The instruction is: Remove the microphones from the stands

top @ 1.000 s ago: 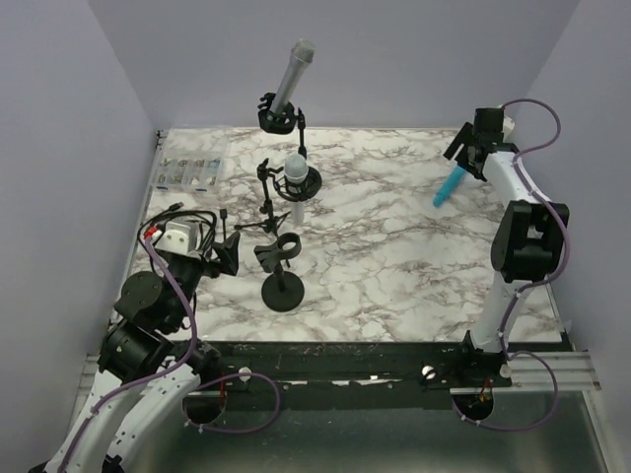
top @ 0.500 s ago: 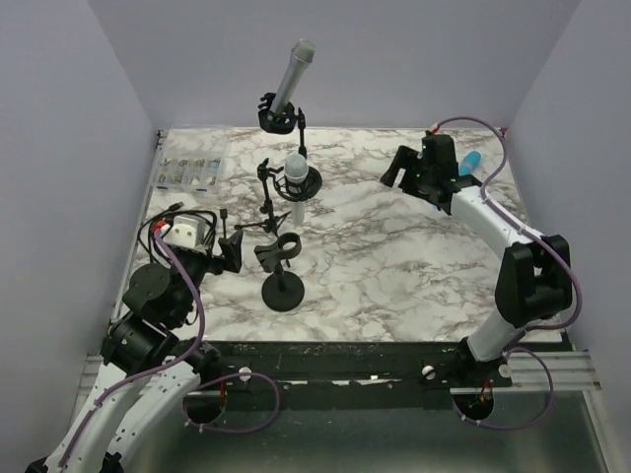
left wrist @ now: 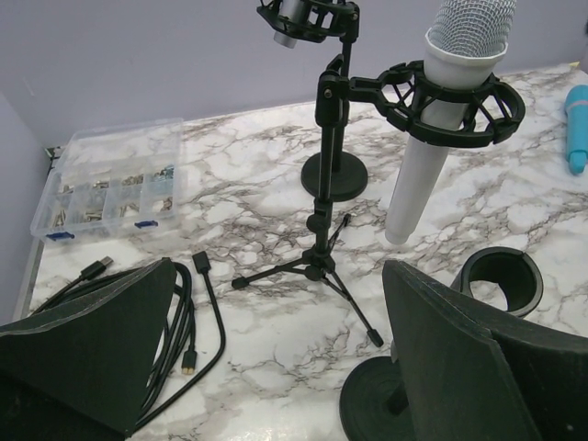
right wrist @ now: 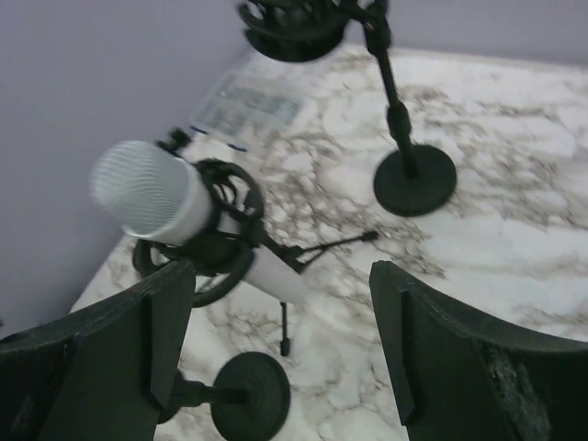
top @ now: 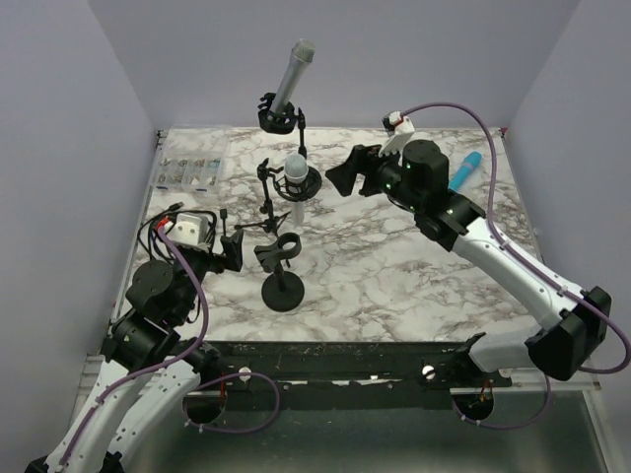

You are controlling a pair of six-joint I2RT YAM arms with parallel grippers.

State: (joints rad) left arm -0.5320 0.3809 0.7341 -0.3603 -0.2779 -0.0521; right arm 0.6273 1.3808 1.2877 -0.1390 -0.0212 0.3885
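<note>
A white microphone (top: 296, 177) with a mesh head sits in a black shock mount on a small tripod stand (top: 268, 209) at mid-left; it also shows in the left wrist view (left wrist: 439, 119) and the right wrist view (right wrist: 179, 209). A grey microphone (top: 293, 71) stands in a tall stand behind it. A blue microphone (top: 465, 170) lies on the table at the back right. My right gripper (top: 340, 175) is open and empty, just right of the white microphone, apart from it. My left gripper (top: 229, 251) is open and empty near the left edge.
An empty stand with a round base (top: 282, 293) and ring clip stands in front of the tripod. A clear organiser box (top: 190, 169) sits at the back left. Black cables (left wrist: 184, 317) lie by the left gripper. Walls close in on three sides.
My right arm let go of the blue microphone at the back right and swung left across the table, toward the white microphone. The left arm barely moved.
</note>
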